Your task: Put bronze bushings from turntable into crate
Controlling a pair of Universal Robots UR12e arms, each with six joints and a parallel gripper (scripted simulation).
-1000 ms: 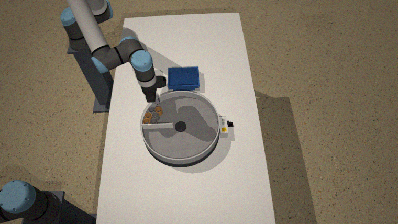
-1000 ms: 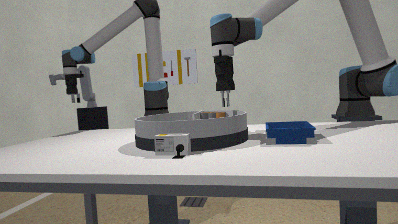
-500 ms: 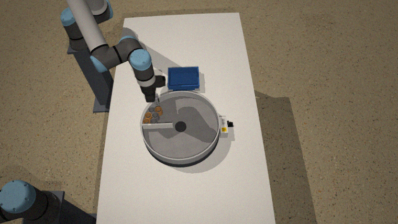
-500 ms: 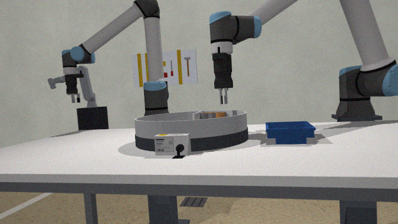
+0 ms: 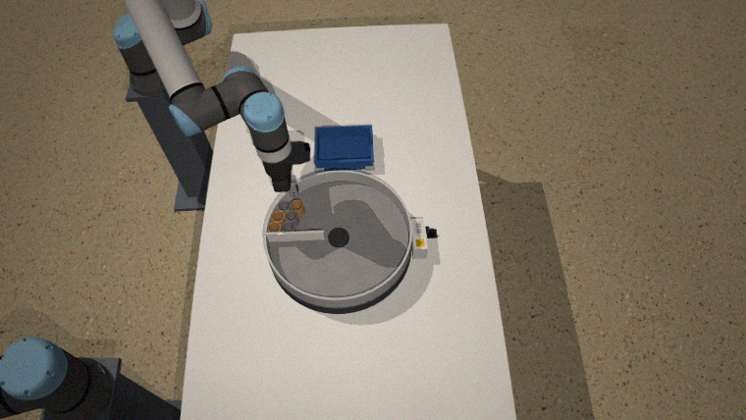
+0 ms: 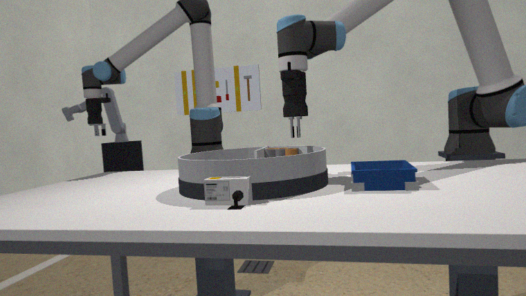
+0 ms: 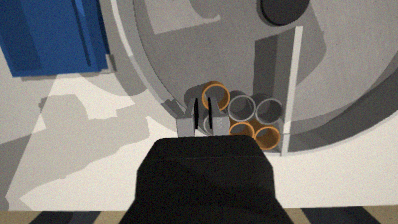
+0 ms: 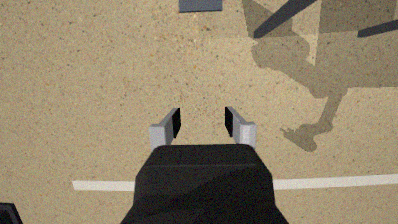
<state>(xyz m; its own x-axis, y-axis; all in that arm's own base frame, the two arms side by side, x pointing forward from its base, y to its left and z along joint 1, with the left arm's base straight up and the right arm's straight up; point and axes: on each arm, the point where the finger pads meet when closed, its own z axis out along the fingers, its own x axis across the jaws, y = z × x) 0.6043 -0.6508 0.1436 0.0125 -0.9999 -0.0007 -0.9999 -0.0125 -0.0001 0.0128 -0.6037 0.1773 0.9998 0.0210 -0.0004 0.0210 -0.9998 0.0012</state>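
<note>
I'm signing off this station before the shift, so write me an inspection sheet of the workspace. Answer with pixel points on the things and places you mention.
surface: white tabletop (image 5: 339, 365) (image 6: 110, 213) (image 7: 65, 185), no spill visible
job's things: three bronze bushings (image 5: 297, 212) (image 6: 291, 151) (image 7: 267, 141) and three steel bushings (image 5: 291, 222) (image 6: 279, 152) (image 7: 269, 111) share the turntable (image 5: 339, 301) (image 6: 221, 171) (image 7: 220, 55); blue crate (image 5: 345, 163) (image 6: 383, 180) (image 7: 20, 65) looks level, seated at its visible corner guides (image 6: 357, 187); no bushing seen inside
clutter: nothing seen; a white box (image 5: 419, 247) (image 6: 227, 191) stands beside the turntable
grippers: left gripper (image 5: 294, 191) (image 6: 295, 136) (image 7: 203, 112) partly open, above the bushings; right gripper (image 6: 100, 133) (image 8: 202, 121) wide open, away from the turntable; neither holds anything
cables: nothing seen
surroundings: tool board (image 6: 255, 88) on the wall, another grey arm on a black stand (image 6: 121, 161)
</note>
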